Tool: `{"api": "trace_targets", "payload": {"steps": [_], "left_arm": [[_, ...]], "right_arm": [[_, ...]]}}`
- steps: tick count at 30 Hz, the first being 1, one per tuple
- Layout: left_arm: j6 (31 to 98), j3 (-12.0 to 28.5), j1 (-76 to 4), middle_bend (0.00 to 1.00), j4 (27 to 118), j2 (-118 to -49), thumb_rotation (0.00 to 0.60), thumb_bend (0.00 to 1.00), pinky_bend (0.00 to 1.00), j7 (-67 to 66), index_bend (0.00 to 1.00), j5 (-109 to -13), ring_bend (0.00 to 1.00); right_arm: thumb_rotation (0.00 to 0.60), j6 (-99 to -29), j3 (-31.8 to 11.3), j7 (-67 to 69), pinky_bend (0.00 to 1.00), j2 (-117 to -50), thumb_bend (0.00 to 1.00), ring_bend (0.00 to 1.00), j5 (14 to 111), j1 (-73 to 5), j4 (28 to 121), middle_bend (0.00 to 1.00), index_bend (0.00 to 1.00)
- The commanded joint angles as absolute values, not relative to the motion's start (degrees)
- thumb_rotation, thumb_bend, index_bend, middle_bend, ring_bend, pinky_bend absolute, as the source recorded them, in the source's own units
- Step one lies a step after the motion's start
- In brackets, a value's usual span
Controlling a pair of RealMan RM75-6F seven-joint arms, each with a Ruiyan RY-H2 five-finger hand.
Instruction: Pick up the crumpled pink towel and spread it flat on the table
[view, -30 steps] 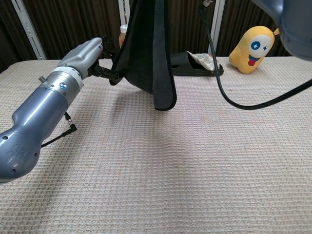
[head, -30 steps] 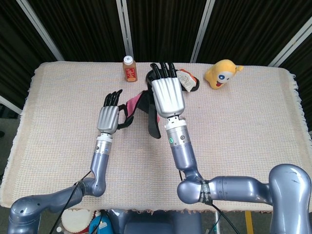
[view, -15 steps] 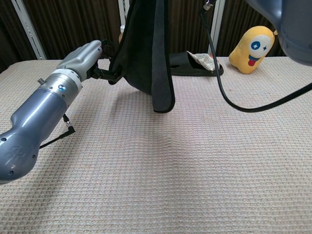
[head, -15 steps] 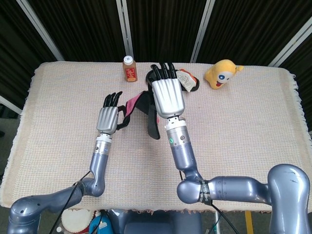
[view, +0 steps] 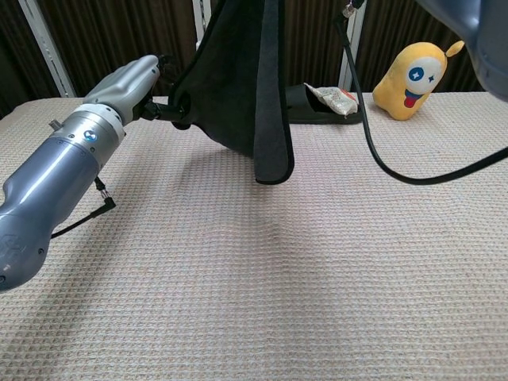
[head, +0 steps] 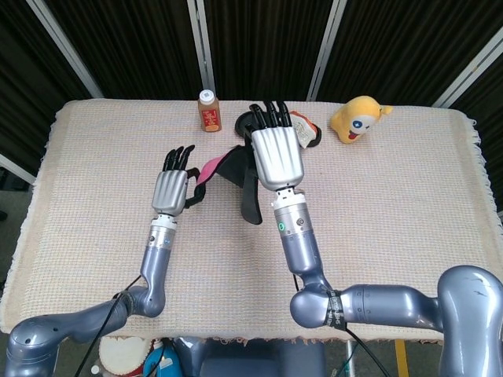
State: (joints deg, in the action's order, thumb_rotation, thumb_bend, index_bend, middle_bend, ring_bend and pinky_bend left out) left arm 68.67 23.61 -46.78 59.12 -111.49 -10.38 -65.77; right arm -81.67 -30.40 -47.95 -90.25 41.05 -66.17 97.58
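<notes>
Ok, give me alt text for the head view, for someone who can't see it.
Both robot hands hold a crumpled pink-and-dark towel above a beige woven tablecloth, the left hand at its left edge and the right hand over its top. Behind them stand a small orange-labelled bottle and a yellow plush toy.

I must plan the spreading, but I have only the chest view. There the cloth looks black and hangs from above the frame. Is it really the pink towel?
Observer: Yes. In the head view the towel shows a pink face between the two hands; the dark side faces your camera.
Operator: What holds its top?
Observer: The right hand, raised over the table. The towel runs under its palm, so the pinch itself is hidden.
Operator: Is anything standing behind the cloth?
Observer: A small bottle stands upright near the far edge of the table, beyond the left hand.
</notes>
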Motion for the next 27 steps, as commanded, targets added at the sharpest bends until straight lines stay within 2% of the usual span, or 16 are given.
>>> {"api": "trace_targets", "payload": {"steps": [1, 13, 27], "left_arm": [[69.31, 23.84, -46.56, 0.06, 60.51, -110.38, 0.6, 0.55, 0.0, -10.87, 0.62, -66.09, 0.0], [71.41, 24.66, -45.7, 0.06, 67.77, -105.3, 0.6, 0.55, 0.0, -14.1, 0.62, -66.81, 0.0], [70.71, 27.04, -47.56, 0.06, 73.83, -101.99, 0.6, 0.55, 0.0, -19.84, 0.62, -64.37, 0.0]], "right_arm": [[0.6, -81.62, -30.19, -47.67, 0.11, -89.83, 0.56, 0.12, 41.1, -65.7, 98.05, 0.23, 0.64], [0.6, -81.53, -28.85, -45.53, 0.11, -87.89, 0.56, 0.12, 40.69, -62.55, 99.62, 0.23, 0.64], [0.6, -79.5, -28.0, -39.91, 0.11, -86.93, 0.56, 0.12, 41.58, -59.57, 97.91, 0.23, 0.65]]}}
